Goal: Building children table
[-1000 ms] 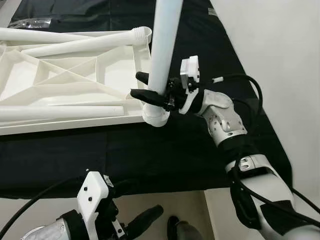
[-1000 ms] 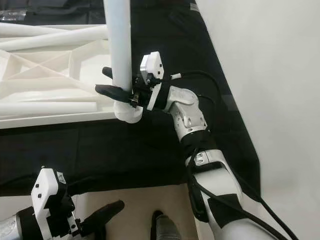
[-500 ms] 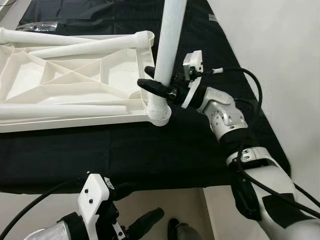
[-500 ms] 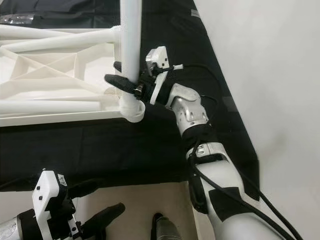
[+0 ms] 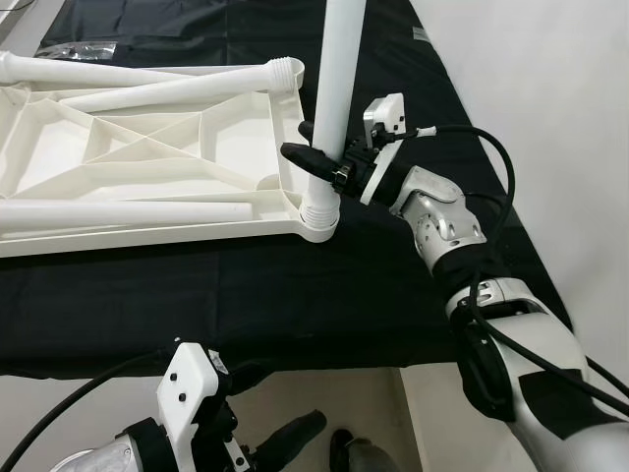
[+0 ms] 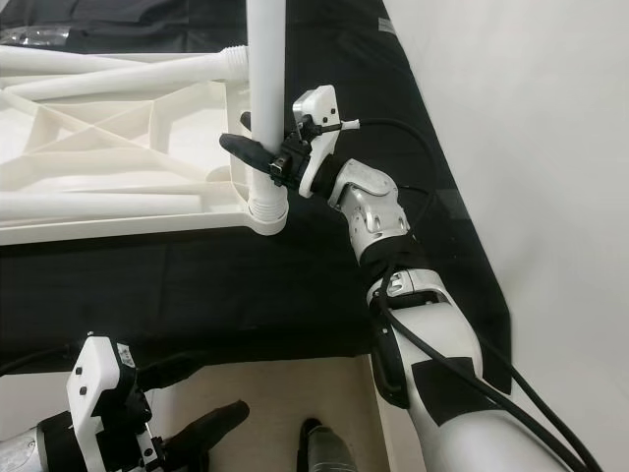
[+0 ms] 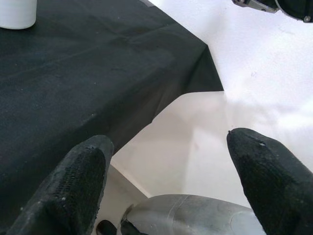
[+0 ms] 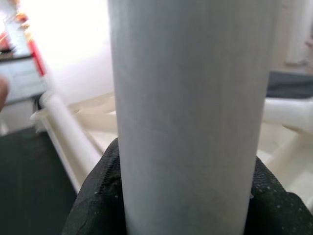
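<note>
The right gripper is clamped round the upright table leg, just above the tabletop's near right corner socket.

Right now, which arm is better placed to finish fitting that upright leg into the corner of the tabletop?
The right. Its gripper is shut on the leg, which stands upright in the tabletop's corner socket. The left gripper hangs open, low at the black cloth's near edge, far from the leg.

Upright table leg cut off at top edge; tabletop runs off left edge; leg's threaded end partly hidden in corner socket.
</note>
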`<state>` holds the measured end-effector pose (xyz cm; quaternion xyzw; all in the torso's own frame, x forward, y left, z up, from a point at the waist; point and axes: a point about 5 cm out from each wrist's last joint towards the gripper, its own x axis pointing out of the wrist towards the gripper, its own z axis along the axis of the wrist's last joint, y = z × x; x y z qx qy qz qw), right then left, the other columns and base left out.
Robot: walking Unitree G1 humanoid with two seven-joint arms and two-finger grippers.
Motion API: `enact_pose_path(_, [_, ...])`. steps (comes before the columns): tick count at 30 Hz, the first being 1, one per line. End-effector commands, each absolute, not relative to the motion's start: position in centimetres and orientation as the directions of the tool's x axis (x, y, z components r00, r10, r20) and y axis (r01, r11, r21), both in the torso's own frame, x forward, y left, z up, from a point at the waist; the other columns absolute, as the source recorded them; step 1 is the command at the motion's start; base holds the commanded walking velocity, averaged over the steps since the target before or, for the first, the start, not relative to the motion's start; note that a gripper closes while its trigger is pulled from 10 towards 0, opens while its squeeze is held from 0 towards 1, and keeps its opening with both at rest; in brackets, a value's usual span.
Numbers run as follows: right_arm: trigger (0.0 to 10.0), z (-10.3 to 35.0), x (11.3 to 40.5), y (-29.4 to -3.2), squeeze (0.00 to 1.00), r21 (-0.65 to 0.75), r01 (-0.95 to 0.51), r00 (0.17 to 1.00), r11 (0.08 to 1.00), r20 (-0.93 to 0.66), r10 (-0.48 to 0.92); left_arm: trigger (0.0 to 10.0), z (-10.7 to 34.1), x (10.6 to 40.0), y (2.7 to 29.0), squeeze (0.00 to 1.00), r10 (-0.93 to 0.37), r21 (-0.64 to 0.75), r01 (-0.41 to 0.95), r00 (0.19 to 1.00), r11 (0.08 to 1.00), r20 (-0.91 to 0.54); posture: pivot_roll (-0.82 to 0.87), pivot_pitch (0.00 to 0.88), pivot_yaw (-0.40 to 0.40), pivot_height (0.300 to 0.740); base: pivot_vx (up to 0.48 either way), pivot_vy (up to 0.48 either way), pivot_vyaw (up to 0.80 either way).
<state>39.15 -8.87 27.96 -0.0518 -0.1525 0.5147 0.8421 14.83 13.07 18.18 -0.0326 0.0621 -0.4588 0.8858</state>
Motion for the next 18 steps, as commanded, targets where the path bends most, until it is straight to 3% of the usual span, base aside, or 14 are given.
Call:
enact_pose_path(1, [10.0,24.7,38.9,-9.3,0.00,-0.218,-0.879,0.420,0.425,0.072,0.905,10.0,17.8,14.6,13.0,0.00,-0.820,-0.131,0.809,0.565,0.573,-0.092,0.02,0.312,-0.076,0.740,0.000,0.000,0.00])
enact_pose_path(3, [10.0,23.3,37.4,-8.6,0.00,-0.283,-0.936,0.230,0.210,-0.042,0.972,10.0,17.8,14.6,13.0,0.00,-0.820,-0.131,0.810,0.565,0.572,-0.091,0.02,0.312,-0.075,0.740,0.000,0.000,0.00])
enact_pose_path(4, [10.0,23.3,37.4,-8.6,0.00,-0.283,-0.936,0.230,0.210,-0.042,0.972,10.0,17.8,14.6,13.0,0.00,-0.820,-0.131,0.810,0.565,0.572,-0.091,0.02,0.312,-0.075,0.740,0.000,0.000,0.00])
enact_pose_path(5, [10.0,22.6,36.7,-8.3,0.00,-0.287,-0.951,0.146,0.113,-0.094,0.985,10.0,17.8,14.7,13.0,0.00,-0.820,-0.131,0.810,0.564,0.572,-0.091,0.02,0.312,-0.075,0.740,0.000,0.000,0.00])
enact_pose_path(6, [10.0,22.6,36.7,-8.3,0.00,-0.287,-0.951,0.146,0.113,-0.094,0.985,10.0,17.8,14.7,13.0,0.00,-0.820,-0.131,0.810,0.564,0.572,-0.091,0.02,0.312,-0.075,0.740,0.000,0.000,0.00])
enact_pose_path(7, [10.0,22.0,36.0,-8.3,0.00,-0.264,-0.964,0.055,0.018,-0.134,0.989,10.0,17.8,14.7,13.1,0.00,-0.820,-0.131,0.810,0.565,0.572,-0.090,0.02,0.311,-0.077,0.740,0.000,0.000,0.00])
enact_pose_path(8, [10.0,22.0,36.0,-8.3,0.00,-0.264,-0.964,0.055,0.018,-0.134,0.989,10.0,17.8,14.7,13.1,0.00,-0.820,-0.131,0.810,0.565,0.572,-0.090,0.02,0.311,-0.077,0.740,0.000,0.000,0.00])
enact_pose_path(12, [10.0,21.8,35.0,-8.6,0.00,-0.163,-0.980,-0.088,-0.111,-0.141,0.986,10.0,17.8,14.8,13.1,0.00,-0.819,-0.129,0.809,0.567,0.573,-0.089,0.02,0.311,-0.078,0.740,0.000,0.000,0.00])
enact_pose_path(16, [10.0,22.0,34.7,-8.7,0.00,-0.130,-0.981,-0.124,-0.141,-0.131,0.984,10.0,17.8,14.8,13.1,0.00,-0.819,-0.128,0.808,0.568,0.574,-0.088,0.02,0.311,-0.078,0.740,0.000,0.000,0.00])
enact_pose_path(18, [10.0,22.6,34.2,-9.0,0.00,-0.062,-0.977,-0.198,-0.204,-0.091,0.976,10.0,17.8,14.9,13.2,0.00,-0.819,-0.128,0.809,0.568,0.574,-0.087,0.03,0.319,-0.070,0.740,0.000,0.000,0.00])
